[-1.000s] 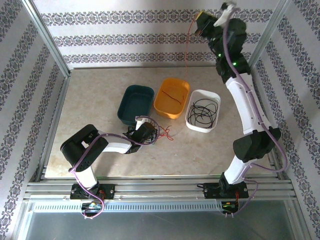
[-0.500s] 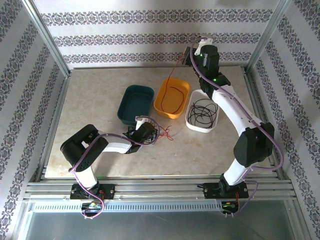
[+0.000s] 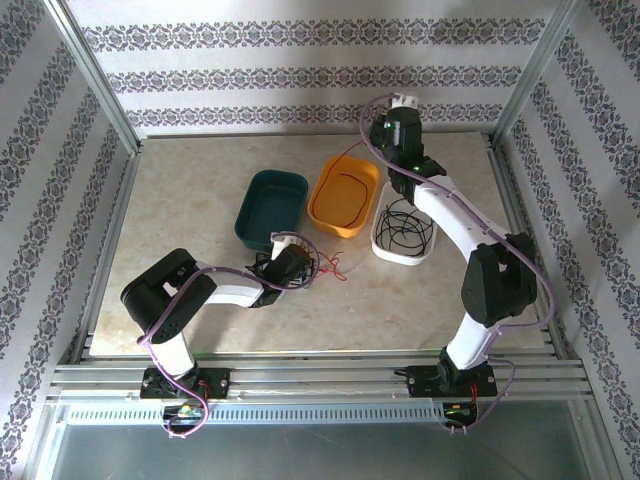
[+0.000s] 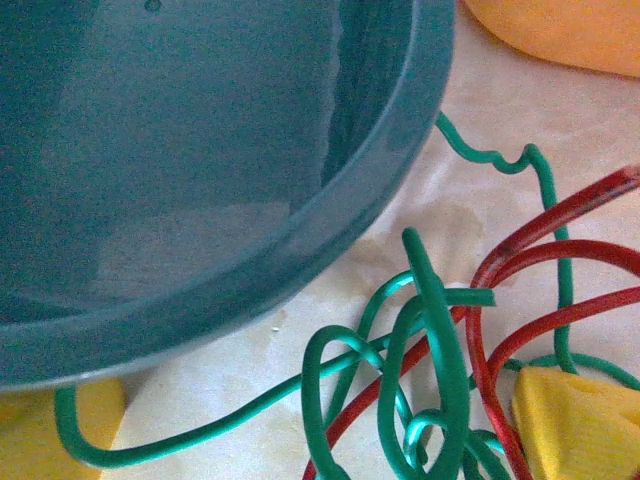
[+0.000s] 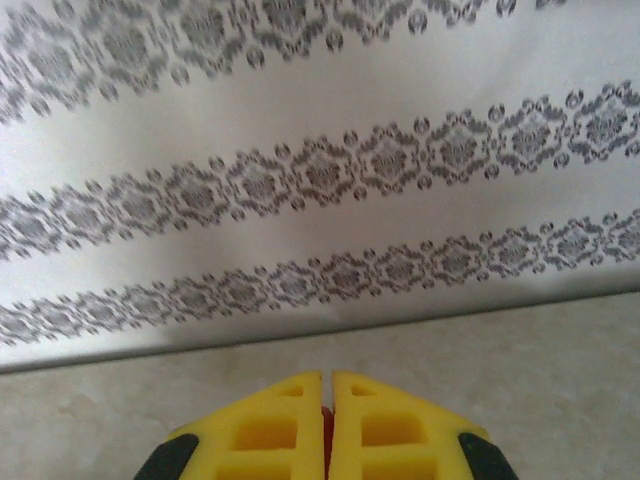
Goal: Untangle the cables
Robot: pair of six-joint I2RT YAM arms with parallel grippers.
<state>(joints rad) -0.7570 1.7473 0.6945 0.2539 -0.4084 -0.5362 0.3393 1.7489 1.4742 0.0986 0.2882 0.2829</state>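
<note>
We're counting 2 grippers, 3 trays and cables in 3 colours. R gripper (image 5: 326, 392): its yellow fingers (image 5: 270, 425) are pressing together w/ a sliver of red cable (image 3: 345, 181) pinched between them, seen in the right wrist view. L gripper (image 4: 312, 430): jaws are standing wide apart, gripping nothing, straddling a tangle of green cable (image 4: 432, 330) and red strands (image 4: 545, 255) lying on the table (image 3: 200, 180).

R arm is stretching far fwd, wrist up near the back wall (image 5: 300, 200), above the far end of the orange tray (image 3: 325, 217). L arm is lying low, elbow folded, wrist pointing at the near rim of the teal tray (image 3: 265, 210).

The orange tray is holding the red cable's loop, which is running up to the R gripper. The white tray (image 3: 400, 258) is holding black cable coils (image 3: 405, 225). We can't tell whether the table's red strands belong to the held cable.
</note>
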